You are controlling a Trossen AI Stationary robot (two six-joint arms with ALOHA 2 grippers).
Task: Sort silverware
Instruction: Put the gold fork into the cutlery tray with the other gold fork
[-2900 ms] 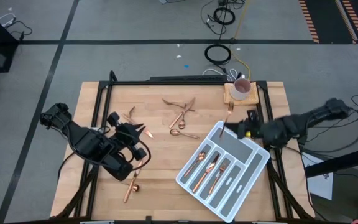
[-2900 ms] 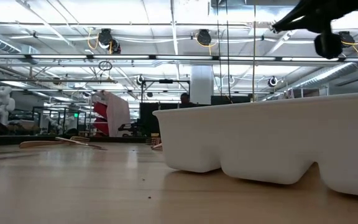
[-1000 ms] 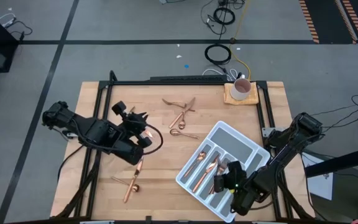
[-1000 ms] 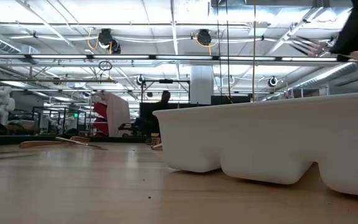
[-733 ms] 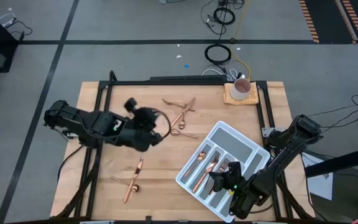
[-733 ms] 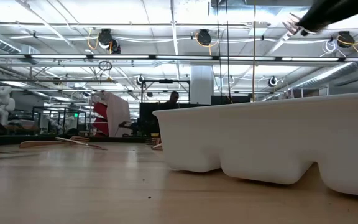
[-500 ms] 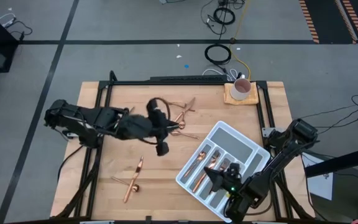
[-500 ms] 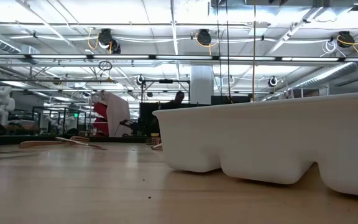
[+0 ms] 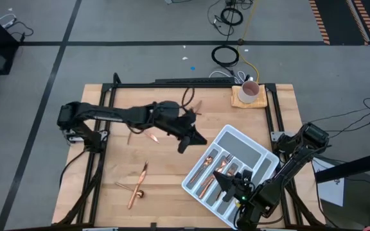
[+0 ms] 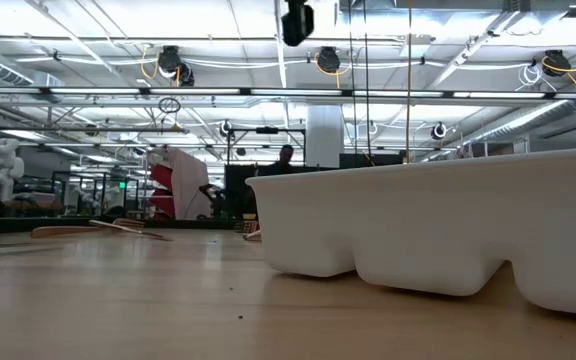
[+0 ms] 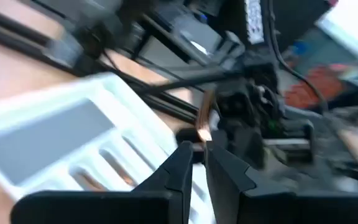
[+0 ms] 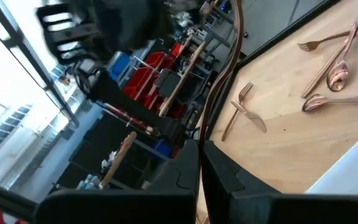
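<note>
The grey-white tray (image 9: 246,151) lies at the table's near right, with copper silverware (image 9: 204,173) in its narrow slots. My left gripper (image 9: 196,138) reaches level toward the tray's far-left corner, nearly shut and empty. My right gripper (image 9: 222,178) hovers over the tray's near part, shut on a copper fork (image 12: 225,68), and points toward the far left. Loose silverware lies flat on the wood: a pile (image 9: 190,106) half hidden under my left arm, one piece (image 9: 152,135) at the middle and others (image 9: 139,183) at the near left. My left gripper holds nothing between its two fingertips (image 11: 182,155). The fingers are clear of table and tray. My right gripper pinches the fork by its thin stem (image 12: 207,130) between the two fingers (image 12: 185,165), which lie about level. The stem runs out ahead of the fingers, edge-on and curved. It is lifted clear above the tray.
A pink mug (image 9: 250,91) on a wooden coaster stands at the far right corner. The right wrist view shows forks (image 12: 241,102) and spoons (image 12: 337,78) on the wood beyond the tray. In the low view the tray's wall (image 10: 438,240) fills the right side.
My left gripper has swung from the table's left middle toward the right and the tray, sinking a little, rolling and tipping up to near level. My right gripper has moved from the tray's far end to its near part, turning, and its fork's tines have left the low view.
</note>
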